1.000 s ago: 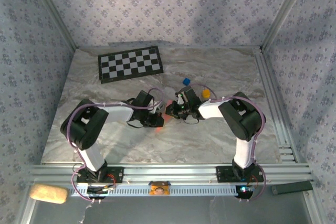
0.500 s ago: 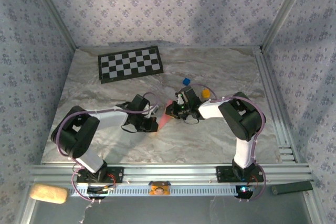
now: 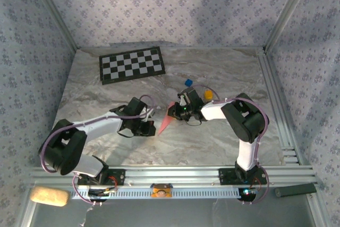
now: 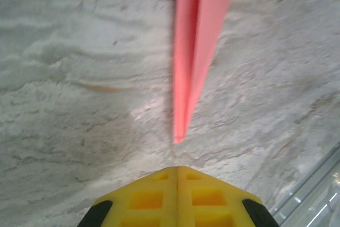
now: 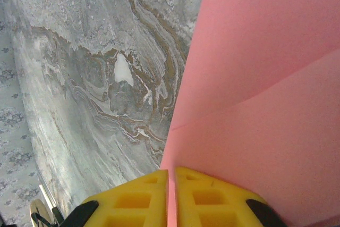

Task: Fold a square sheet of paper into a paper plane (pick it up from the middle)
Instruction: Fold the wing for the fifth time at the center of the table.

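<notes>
Marble table [image 3: 223, 73], paper plane [image 3: 166, 122] in right pincer [image 5: 171, 178], tip near left pincer [image 4: 176, 176]

Black-and-white arms [image 3: 103, 125], lilac cables [image 3: 144, 98] looped alongside, yellow waffle-patterned gripper fingers [image 4: 144, 200]

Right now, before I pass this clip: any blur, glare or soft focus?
Top external: evenly lit and sharp, faint shadows on the back wall. Left wrist: the paper plane softens toward the top edge; pale sheen on the table beside its tip. Right wrist: paper crease and marble veins crisp above the right gripper.
</notes>
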